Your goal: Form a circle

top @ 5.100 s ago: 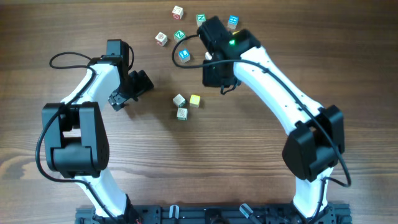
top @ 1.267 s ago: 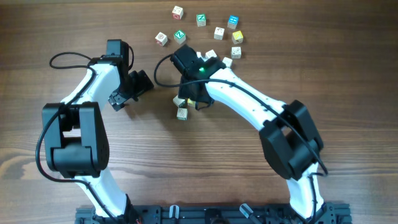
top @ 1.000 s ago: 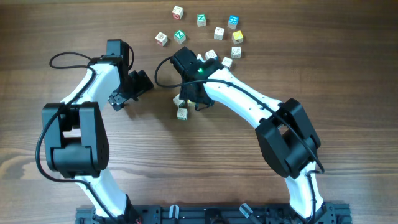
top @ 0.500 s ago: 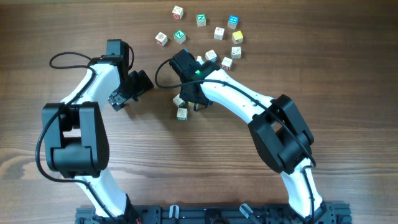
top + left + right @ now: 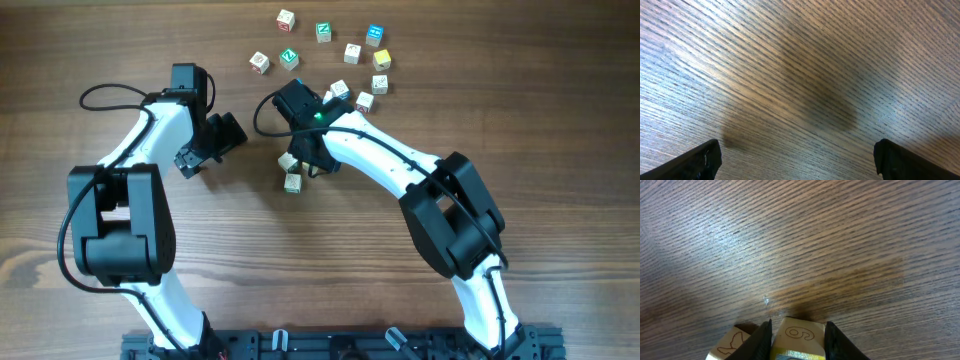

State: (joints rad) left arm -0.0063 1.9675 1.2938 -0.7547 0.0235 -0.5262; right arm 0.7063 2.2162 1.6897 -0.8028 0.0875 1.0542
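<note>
Wood-grain table point(image 5: 560, 120) fills every view, and on it the right gripper point(image 5: 797, 330) stands with its two dark fingers point(image 5: 762, 336) pressed against either side of a numbered cube point(image 5: 799, 336). The cube has a cream face with a looped figure (6 or 9, I cannot tell which) and a yellow strip beneath. The lower frame edge cuts off the cube's bottom and the finger bases, and from overhead this cube is hidden under the gripper. Just left of it in the wrist view, a cube point(image 5: 734, 344) marked with an outline drawing shows only its upper part. Overhead, two cream cubes point(image 5: 290, 160) lie at the gripper's lower left, one below the other and close together; which of them carries the drawing I cannot tell. Up and to the right, beside the right arm's wrist, sits the circle point(image 5: 380, 83): five cubes in a small ring, four white and one yellow, with gaps between them. Beyond it, five outer cubes point(image 5: 323, 32) arc along the far side: two white, two green-faced, one blue-faced. The left gripper point(image 5: 208, 148) hangs well apart to the left with its jaws spread wide over bare wood, only its tips showing at the lower corners of its own view. Bare wood spreads on the near side of the cubes and to their right.
</note>
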